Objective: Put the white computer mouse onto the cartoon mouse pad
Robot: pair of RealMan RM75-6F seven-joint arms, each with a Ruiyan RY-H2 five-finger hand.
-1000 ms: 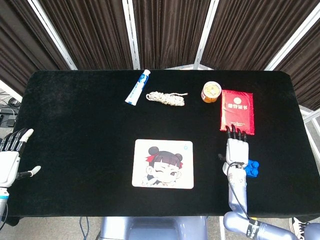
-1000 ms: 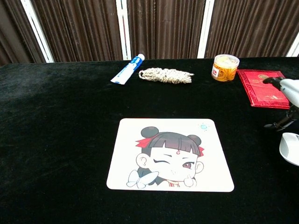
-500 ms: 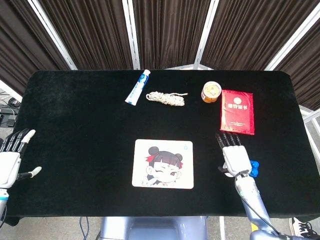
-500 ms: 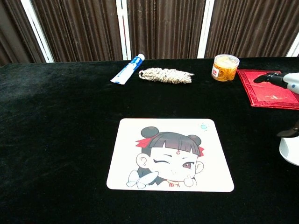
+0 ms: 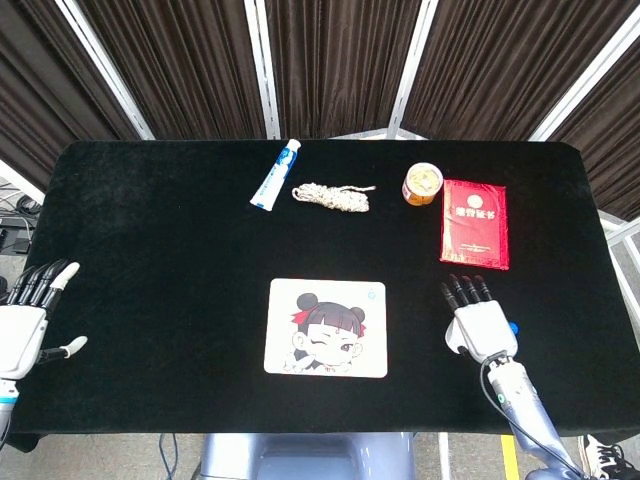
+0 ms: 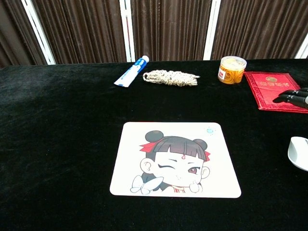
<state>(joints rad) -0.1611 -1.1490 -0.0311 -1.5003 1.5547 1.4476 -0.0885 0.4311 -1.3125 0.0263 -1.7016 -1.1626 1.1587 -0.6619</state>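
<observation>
The white computer mouse (image 6: 299,152) is seen best in the chest view, cut by the right edge: a smooth, rounded, glossy white shell resting on the black table (image 5: 180,250), well to the right of the cartoon mouse pad (image 5: 326,328) and apart from it. In the head view the mouse is partly covered by the right hand (image 5: 478,318), with only its white edge showing at the hand's left side; the small blue piece (image 5: 513,327) at the hand's right side is a separate block. The pad is a white rounded rectangle printed with a winking girl with black hair buns, red ribbons and a red mark on the forehead; a small blue emblem is set in its upper right corner.

The right hand is held palm down with its dark fingertips (image 6: 291,97) extended toward the red booklet (image 5: 474,223); whether it touches the mouse cannot be told. The left hand (image 5: 28,320) is held at the table's left edge, fingers spread, holding nothing.

Gold characters are printed on the booklet, too small to read. A blue-and-white toothpaste tube (image 5: 275,175), a coil of pale rope (image 5: 334,196) and a yellow-lidded jar (image 5: 422,184) lie along the far side; their labels cannot be read.
</observation>
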